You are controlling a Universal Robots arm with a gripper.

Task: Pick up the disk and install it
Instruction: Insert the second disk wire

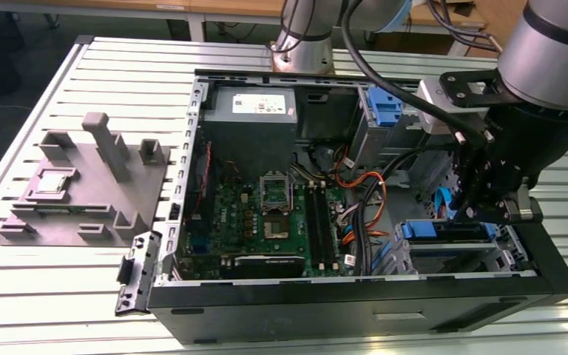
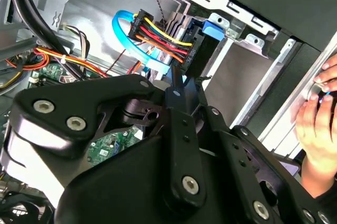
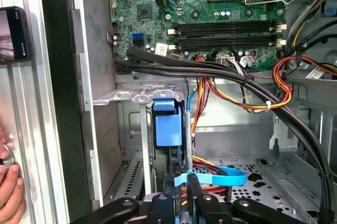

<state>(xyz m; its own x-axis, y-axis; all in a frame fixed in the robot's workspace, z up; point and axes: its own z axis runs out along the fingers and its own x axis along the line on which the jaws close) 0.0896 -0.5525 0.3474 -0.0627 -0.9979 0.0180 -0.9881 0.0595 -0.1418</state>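
Disk: I see its blue carrier frame seated in the drive bay, at the lower right of the exterior view [image 1: 449,231]. In the first wrist view it stands edge-on between the bay's metal rails [image 3: 167,129]. I cannot make out the silver body.

Drive bay [image 1: 461,257]: a grey metal cage in the corner of the case at the exterior view's right, close to the front panel.

Gripper [image 1: 481,214]: it hangs just above the carrier, inside the case. In both wrist views [image 3: 188,190] [image 2: 176,79] the jaws look drawn narrow, and I see nothing pinched between them. I cannot tell whether the tips touch the carrier.

Blue flat cable [image 3: 221,175]: it loops just beside the fingertips.

Wire bundle [image 3: 247,100]: orange, red, yellow and black leads run from the board across to the bay.

Motherboard [image 1: 264,222]: green, flat on the case floor, centre of the exterior frame.

Power supply [image 1: 254,111]: a grey box at the upper centre of the exterior frame.

Computer case [image 1: 363,310]: black, lying open on its side.

Grey fixture [image 1: 77,185]: on the table at the exterior view's left, close beside the case.

Table [image 1: 67,296]: slatted, pale metal.

Hand [image 3: 8,192]: a person's hand rests on the slats beside the case wall.
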